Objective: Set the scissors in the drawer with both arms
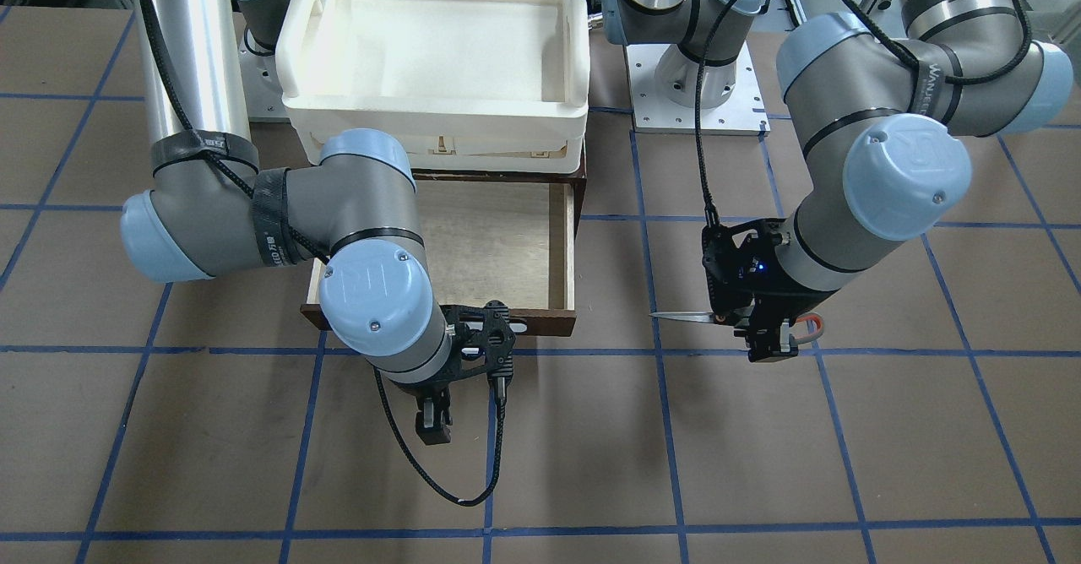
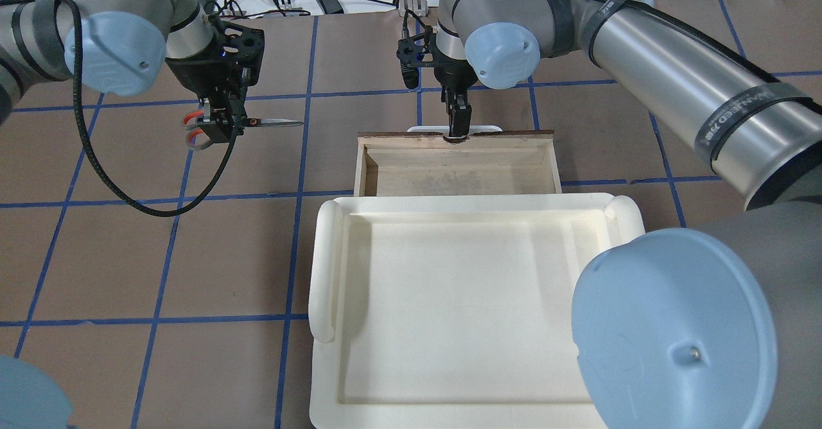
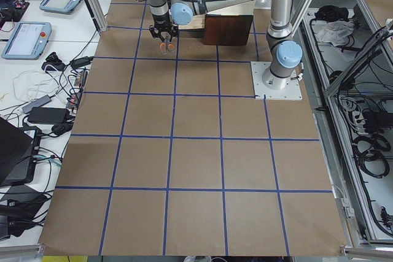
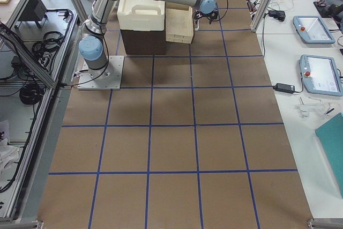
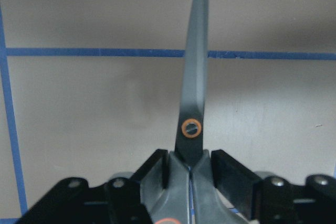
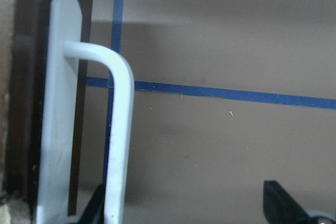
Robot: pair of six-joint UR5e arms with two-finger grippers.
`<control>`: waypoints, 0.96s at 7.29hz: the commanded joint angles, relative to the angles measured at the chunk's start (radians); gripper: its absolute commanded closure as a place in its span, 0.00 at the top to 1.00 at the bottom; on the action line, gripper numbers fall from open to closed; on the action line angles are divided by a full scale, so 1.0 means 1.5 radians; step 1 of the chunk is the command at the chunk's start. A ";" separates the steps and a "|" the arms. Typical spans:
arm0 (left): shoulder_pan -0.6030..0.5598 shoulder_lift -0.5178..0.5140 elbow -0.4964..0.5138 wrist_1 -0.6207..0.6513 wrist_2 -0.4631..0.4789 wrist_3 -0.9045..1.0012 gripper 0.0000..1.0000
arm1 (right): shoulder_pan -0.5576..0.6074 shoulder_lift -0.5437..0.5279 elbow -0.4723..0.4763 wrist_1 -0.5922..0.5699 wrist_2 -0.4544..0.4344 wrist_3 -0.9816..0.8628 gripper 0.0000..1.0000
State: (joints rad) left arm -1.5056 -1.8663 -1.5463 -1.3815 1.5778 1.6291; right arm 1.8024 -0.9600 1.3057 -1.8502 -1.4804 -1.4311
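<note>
My left gripper [image 2: 221,128] is shut on the scissors [image 2: 276,122] near their pivot and holds them level above the table, left of the drawer. The blades point toward the drawer; the orange-red handle loops stick out behind. The wrist view shows the blades [image 5: 191,103] closed between the fingers. The dark-brown drawer [image 2: 456,175] stands pulled open with its pale plywood floor bare. My right gripper [image 2: 457,132] is at the drawer's front, by the white bar handle [image 6: 118,129]. Its fingers stand wide apart, and the bar lies just inside one finger.
A cream-white plastic tray-box [image 2: 462,300] sits on the cabinet just behind the open drawer [image 1: 498,243]. Brown table paper with blue grid lines surrounds the cabinet. The right arm's elbow [image 1: 372,294] hangs over the drawer's corner. A black cable [image 1: 456,479] loops below the right gripper [image 1: 432,427].
</note>
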 commanded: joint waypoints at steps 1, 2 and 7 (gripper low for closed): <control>-0.012 0.006 0.000 0.000 0.003 -0.001 0.00 | 0.000 0.013 -0.008 -0.001 0.000 0.001 1.00; -0.017 0.008 -0.001 0.000 -0.001 -0.001 0.00 | 0.000 0.014 -0.012 -0.001 -0.001 0.001 1.00; -0.044 0.012 0.000 0.001 -0.003 -0.001 0.00 | 0.000 -0.008 -0.016 0.001 0.006 0.011 1.00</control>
State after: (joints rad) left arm -1.5640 -1.8489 -1.5463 -1.3818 1.5743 1.6276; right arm 1.8024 -0.9544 1.2839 -1.8493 -1.4775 -1.4200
